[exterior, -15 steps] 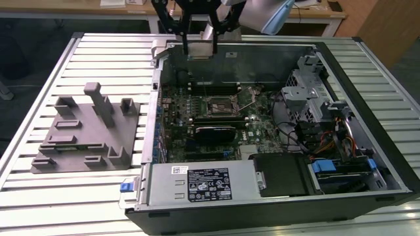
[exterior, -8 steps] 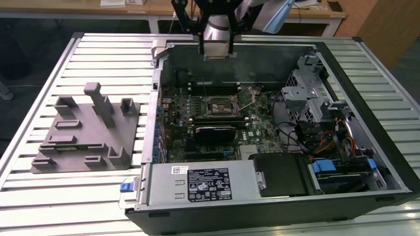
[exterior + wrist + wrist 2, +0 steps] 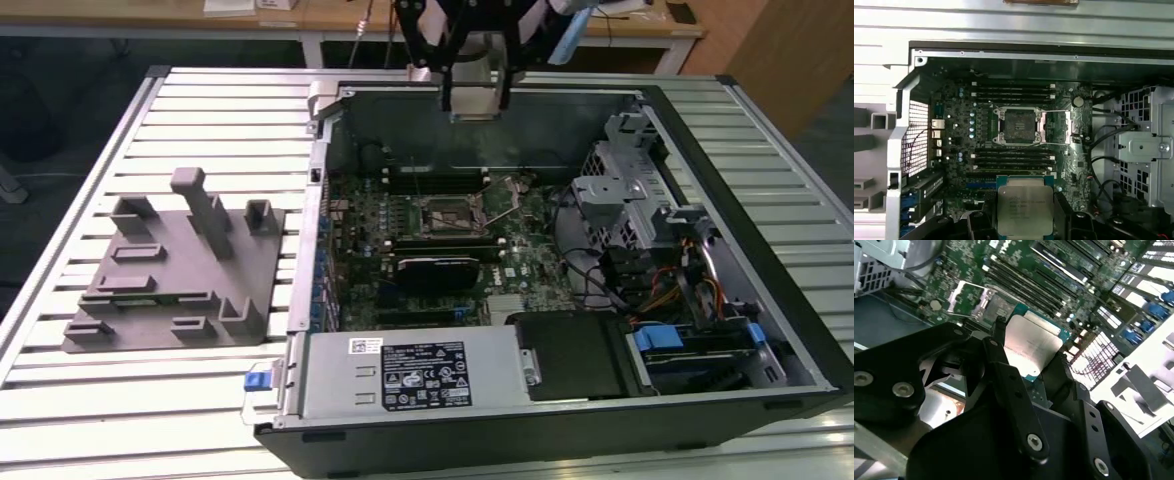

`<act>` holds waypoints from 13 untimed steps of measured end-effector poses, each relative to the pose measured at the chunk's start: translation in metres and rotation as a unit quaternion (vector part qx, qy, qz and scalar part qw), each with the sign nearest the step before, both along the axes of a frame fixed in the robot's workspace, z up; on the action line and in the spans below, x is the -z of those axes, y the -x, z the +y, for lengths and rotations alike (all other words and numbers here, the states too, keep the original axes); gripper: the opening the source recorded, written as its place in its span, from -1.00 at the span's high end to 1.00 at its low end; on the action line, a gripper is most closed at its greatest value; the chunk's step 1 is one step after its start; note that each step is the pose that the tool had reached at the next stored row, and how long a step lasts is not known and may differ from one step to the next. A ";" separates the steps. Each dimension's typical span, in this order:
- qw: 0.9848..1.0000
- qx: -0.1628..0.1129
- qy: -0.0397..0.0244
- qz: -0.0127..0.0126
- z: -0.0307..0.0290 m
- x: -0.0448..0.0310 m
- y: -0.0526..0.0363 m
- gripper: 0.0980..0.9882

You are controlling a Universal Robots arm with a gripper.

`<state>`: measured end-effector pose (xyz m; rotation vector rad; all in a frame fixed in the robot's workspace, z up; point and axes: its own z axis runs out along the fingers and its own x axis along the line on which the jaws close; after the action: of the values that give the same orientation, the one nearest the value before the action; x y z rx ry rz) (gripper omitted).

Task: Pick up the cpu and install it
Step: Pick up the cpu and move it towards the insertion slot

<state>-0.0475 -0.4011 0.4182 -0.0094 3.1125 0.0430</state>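
Currently I am reading the gripper (image 3: 477, 85) as clamped on the cpu (image 3: 1025, 207), with its fingers (image 3: 1004, 365) pinching opposite edges and the silver top showing in both wrist views. Pickup is looking done. Seating is not, since the socket (image 3: 1019, 125) on the motherboard (image 3: 954, 130) is sitting open and bare, well apart from the chip. In the exterior view the arm is hanging high over the far wall of the open computer case (image 3: 534, 445), wrist pointing down.

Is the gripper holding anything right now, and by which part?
Yes: the gripper holds the cpu, clamped on two opposite side edges, its metal top exposed.
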 end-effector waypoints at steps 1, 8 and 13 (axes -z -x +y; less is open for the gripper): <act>1.000 0.000 0.000 0.000 0.0000 0.0003 -0.0032 0.00; 1.000 0.000 0.000 0.000 0.0000 0.0118 -0.0089 0.00; 1.000 0.000 0.000 0.000 0.0000 0.0208 -0.0106 0.00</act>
<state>-0.0369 -0.4011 0.3975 -0.0095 3.1130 0.0427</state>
